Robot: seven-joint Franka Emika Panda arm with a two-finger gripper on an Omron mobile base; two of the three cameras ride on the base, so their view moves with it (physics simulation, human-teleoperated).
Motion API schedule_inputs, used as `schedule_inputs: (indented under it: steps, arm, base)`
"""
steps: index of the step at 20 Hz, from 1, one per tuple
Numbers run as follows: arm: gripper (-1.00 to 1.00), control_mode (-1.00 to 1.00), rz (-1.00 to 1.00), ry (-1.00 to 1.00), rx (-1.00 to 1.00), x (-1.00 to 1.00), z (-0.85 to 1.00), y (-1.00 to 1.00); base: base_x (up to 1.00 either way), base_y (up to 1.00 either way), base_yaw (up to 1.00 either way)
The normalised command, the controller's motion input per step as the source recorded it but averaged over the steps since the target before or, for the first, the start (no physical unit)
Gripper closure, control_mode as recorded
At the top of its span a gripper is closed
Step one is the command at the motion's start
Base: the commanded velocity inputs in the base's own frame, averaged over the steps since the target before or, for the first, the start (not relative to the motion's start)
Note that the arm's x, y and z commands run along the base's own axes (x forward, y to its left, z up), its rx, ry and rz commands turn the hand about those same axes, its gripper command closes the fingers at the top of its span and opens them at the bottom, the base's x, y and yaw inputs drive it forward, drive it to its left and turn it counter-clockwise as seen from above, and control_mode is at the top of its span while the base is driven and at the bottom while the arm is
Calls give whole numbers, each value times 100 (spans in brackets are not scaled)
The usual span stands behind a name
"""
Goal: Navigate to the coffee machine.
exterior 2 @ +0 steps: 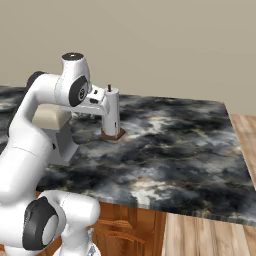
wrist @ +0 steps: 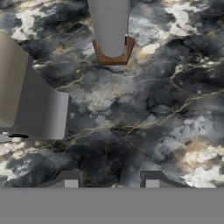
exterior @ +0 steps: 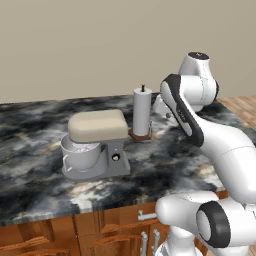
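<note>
My end effector (wrist: 111,180) hangs released, empty, above the desk (wrist: 144,113) beside the mixer (exterior: 96,145); probably I should drive on, arm tucked.

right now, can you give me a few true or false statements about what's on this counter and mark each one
1. A stand mixer sits on the marble counter. True.
2. The paper towel roll lies on its side. False: it stands upright on a brown base.
3. The fingers are closed on the roll. False: the gripper is open, holding nothing, above bare counter.
4. The mixer has a beige head. True.
5. A microwave stands beside the roll. False: the mixer is what stands near it.
</note>
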Motion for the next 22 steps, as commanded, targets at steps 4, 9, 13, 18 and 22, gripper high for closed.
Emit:
schedule_inputs:
  steps: [4, 9, 13, 18, 22]
  arm:
    - [-100, -100, 0, 0, 0, -22, 0, 0]
    - [-100, -100, 0, 0, 0, -86, 0, 0]
    - [-100, -100, 0, -19, 0, -97, 0, 0]
    - [-100, 100, -1, -50, -5, -80, 0, 0]
    - [-100, 100, 0, 0, 0, 0, 0, 0]
  base:
    - [0, 0, 0]
    - [0, 0, 0]
    - [0, 0, 0]
    - [-20, 0, -1]
    - [-78, 0, 0]
